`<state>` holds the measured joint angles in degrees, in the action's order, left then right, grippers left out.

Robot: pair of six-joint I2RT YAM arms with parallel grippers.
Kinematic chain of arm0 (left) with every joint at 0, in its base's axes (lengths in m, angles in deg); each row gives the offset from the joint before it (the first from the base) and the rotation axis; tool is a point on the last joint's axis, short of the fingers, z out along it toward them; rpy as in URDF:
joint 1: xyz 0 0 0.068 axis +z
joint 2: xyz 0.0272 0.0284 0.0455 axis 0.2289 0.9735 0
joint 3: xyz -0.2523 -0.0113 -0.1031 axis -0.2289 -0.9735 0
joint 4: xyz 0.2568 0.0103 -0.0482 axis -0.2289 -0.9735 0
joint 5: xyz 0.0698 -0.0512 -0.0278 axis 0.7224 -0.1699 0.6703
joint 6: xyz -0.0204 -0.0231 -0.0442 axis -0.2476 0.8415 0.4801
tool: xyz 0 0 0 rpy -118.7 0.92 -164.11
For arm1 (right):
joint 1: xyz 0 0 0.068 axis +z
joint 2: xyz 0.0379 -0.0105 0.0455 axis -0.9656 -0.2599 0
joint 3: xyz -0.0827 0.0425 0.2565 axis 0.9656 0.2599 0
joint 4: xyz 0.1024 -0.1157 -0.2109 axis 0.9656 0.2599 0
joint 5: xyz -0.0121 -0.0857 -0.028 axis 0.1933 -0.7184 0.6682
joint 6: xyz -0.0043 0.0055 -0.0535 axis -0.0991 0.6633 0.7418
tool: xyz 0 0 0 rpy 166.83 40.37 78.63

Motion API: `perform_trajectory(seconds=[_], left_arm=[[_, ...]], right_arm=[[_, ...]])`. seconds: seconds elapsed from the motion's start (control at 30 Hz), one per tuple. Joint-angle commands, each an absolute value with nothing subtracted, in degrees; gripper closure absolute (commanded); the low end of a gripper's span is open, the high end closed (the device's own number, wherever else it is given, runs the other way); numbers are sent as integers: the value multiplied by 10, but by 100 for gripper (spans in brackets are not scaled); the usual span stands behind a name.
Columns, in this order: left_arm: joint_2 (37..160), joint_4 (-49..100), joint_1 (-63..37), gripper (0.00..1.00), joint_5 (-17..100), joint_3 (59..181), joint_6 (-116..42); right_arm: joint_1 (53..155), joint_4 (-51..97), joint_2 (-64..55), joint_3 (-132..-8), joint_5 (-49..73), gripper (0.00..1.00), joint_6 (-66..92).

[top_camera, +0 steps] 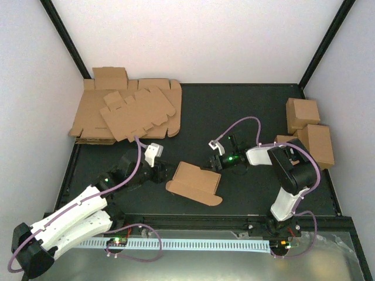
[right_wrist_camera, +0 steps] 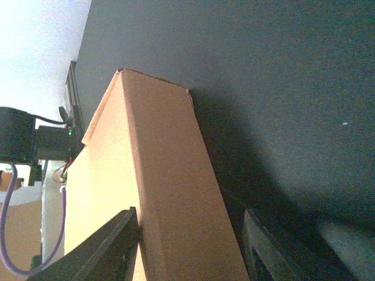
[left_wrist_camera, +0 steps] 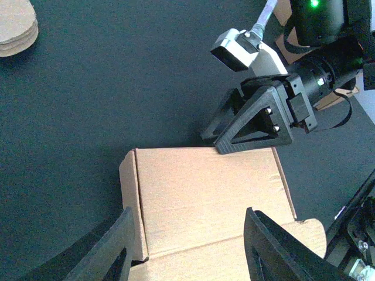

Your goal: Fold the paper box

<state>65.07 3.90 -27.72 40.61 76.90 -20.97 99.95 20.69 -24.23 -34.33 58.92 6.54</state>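
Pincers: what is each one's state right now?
Left pincer: open, over the paper box.
Right pincer: astride the paper box; grip cannot be told.
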Motion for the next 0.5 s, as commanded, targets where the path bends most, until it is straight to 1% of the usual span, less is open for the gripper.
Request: perform_trajectory(seconds=[0.0,0.2,0.37,0.47], left_arm=[[650,45,-274,46,400,795,-219],[655,48,-274,46,394,793,-217],[662,53,-274,48,378,794,-217],[671,59,-274,52,340,793,-218]], right_arm=[[993,207,-259,-354,585,51,71],[980,215,-271,-367,573,61,65],[975,211,-289,-378,572,63,59],[975,206,-292,-383,576,63,57]])
